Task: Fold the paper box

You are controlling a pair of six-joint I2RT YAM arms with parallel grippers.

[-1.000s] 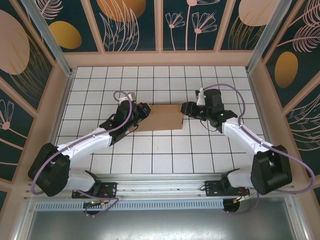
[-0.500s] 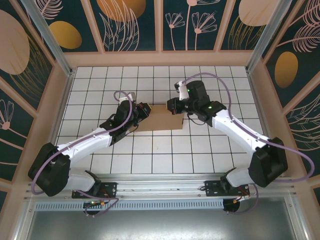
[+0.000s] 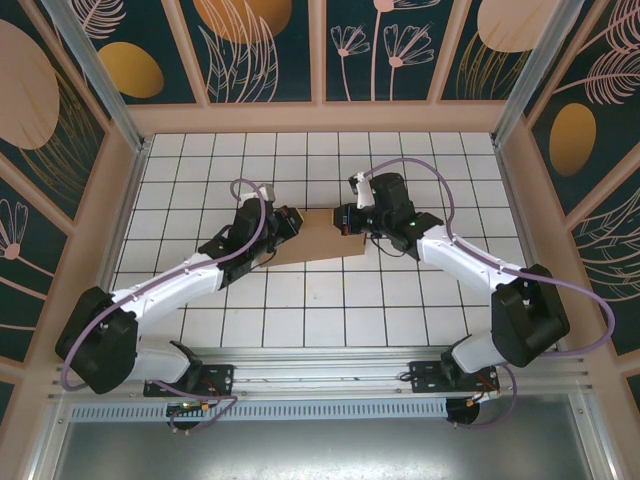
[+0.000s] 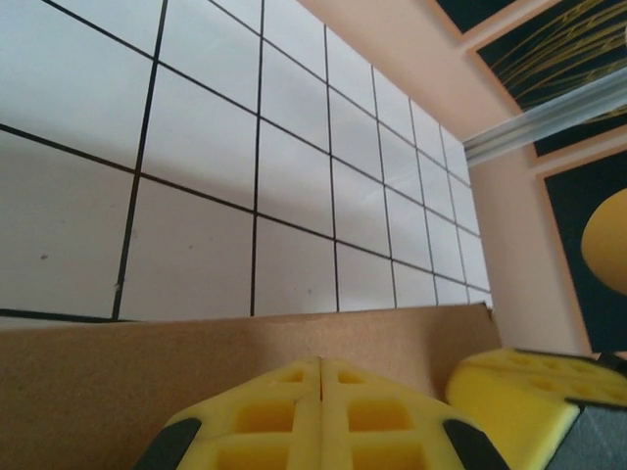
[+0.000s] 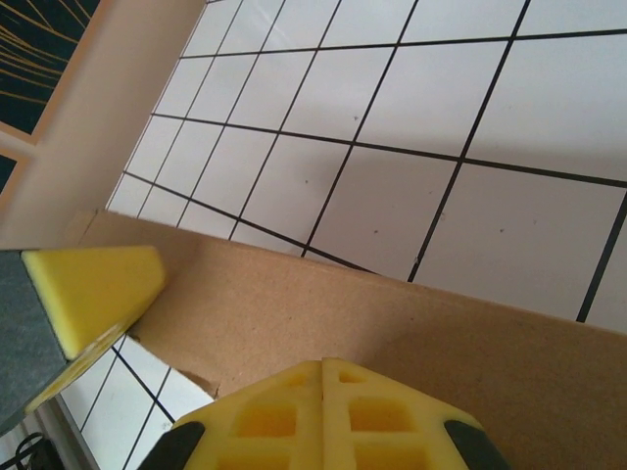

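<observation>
The paper box (image 3: pixel 322 238) lies mid-table on the white tiled table (image 3: pixel 300 310). Seen from above, both its ends are covered by the arms' wrists, so I can't make out its flaps and slots. The left gripper (image 4: pixel 320 387) sits at the box's left end, yellow pads pressed flush together with nothing between them. The cardboard runs just past the tips, perhaps touching them, but its near edge is cut off. The right gripper (image 5: pixel 322 384) is at the right end, likewise closed on itself over the brown sheet. The two grippers are close together above the cardboard.
</observation>
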